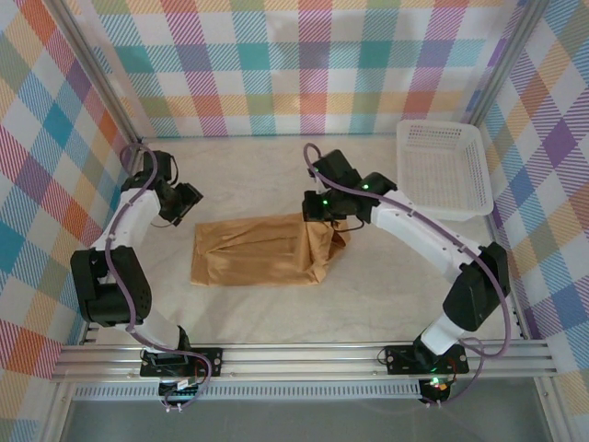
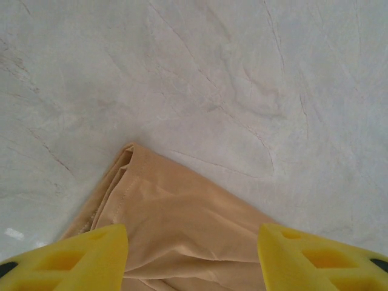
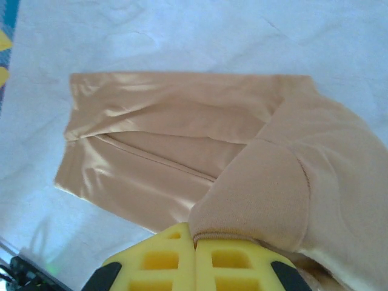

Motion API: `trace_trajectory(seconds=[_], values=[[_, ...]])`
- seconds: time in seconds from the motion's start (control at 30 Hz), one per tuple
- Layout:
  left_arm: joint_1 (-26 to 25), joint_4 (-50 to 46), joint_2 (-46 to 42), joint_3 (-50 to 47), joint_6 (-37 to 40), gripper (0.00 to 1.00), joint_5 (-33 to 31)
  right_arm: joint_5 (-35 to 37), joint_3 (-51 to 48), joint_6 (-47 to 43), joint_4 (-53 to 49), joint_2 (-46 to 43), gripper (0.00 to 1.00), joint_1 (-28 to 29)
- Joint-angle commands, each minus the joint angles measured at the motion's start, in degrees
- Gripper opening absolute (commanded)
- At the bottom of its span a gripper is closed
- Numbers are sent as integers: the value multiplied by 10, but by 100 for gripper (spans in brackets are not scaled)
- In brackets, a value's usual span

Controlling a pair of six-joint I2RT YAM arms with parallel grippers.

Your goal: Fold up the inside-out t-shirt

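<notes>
- Top cam: the t-shirt (image 1: 258, 250) lies mid-bench as a long band, folded lengthwise by the look of it. My right pincer (image 1: 329, 221) sits at its right end, where the cloth stands up in a raised flap. My left pincer (image 1: 184, 204) hangs just off the far left corner. The white basket (image 1: 442, 170) is well apart, far right.
- Left wrist cam: left pincer (image 2: 193, 248) has its jaws apart w/ nothing between them — one t-shirt (image 2: 176, 218) corner lies flat on the bench (image 2: 242, 79) beneath.
- Right wrist cam: right pincer (image 3: 195, 257) is together, clamped on a rounded fold of the t-shirt (image 3: 151, 139). The rest of the band stretches away flat.
- Risks, as I judge them:
  - The pinch looks thin, so the fabric could slip out mid-carry.
  - W/ the left end unpinned, pulling the flap across may drag the whole band & skew the edges.
  - The cloth looks slick — the layers prob. slide apart if I move fast.
</notes>
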Motion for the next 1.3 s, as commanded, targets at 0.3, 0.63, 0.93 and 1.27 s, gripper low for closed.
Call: trace_trajectory(seconds=[0.3, 0.63, 0.93, 1.27], values=[[43, -5, -15, -34, 4, 59, 38, -62, 181, -11, -15, 160, 0, 79], [85, -2, -34, -64, 4, 59, 54, -139, 405, -19, -67, 373, 2, 141], [91, 21, -64, -115, -2, 59, 89, -112, 709, -56, -296, 495, 58, 148], [-51, -17, -75, -108, 58, 59, 117, -152, 22, -19, 39, 142, 43, 42]])
